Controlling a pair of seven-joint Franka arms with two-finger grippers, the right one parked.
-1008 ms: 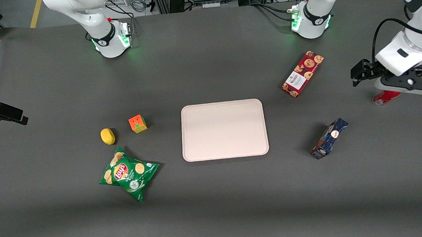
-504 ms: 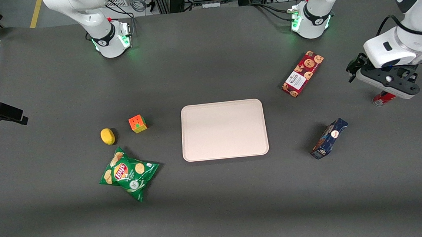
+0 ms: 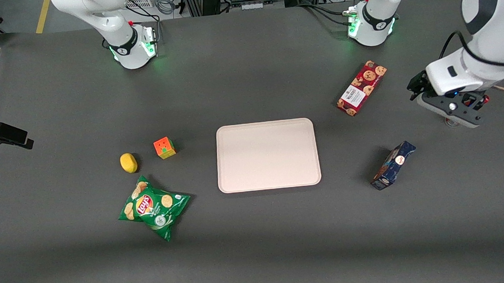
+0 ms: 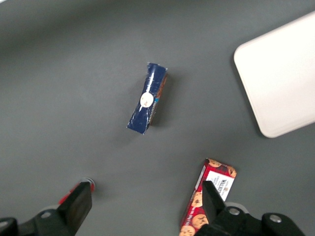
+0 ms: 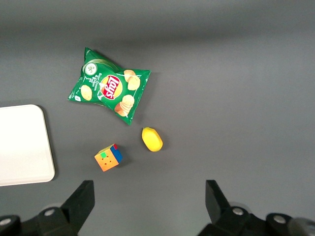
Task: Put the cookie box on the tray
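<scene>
The cookie box (image 3: 393, 165) is a dark navy carton with a round white logo, lying on the dark table toward the working arm's end, apart from the tray. The left wrist view shows the cookie box (image 4: 147, 98) whole, with nothing touching it. The pale pinkish tray (image 3: 267, 155) lies flat mid-table with nothing on it, and a corner of the tray (image 4: 280, 73) shows in the wrist view. My left gripper (image 3: 451, 110) hovers above the table, farther from the front camera than the cookie box. The gripper (image 4: 146, 206) is open, with nothing between its fingers.
A long red cookie-printed box (image 3: 362, 88) lies beside the gripper, farther from the front camera than the tray. A red can (image 4: 84, 185) lies under the gripper. Toward the parked arm's end lie a green chips bag (image 3: 153, 208), a yellow lemon (image 3: 128, 162) and a coloured cube (image 3: 164, 147).
The left gripper has moved sideways toward the red box and a little toward the front camera, now covering the red can. The cookie box and tray have not moved.
</scene>
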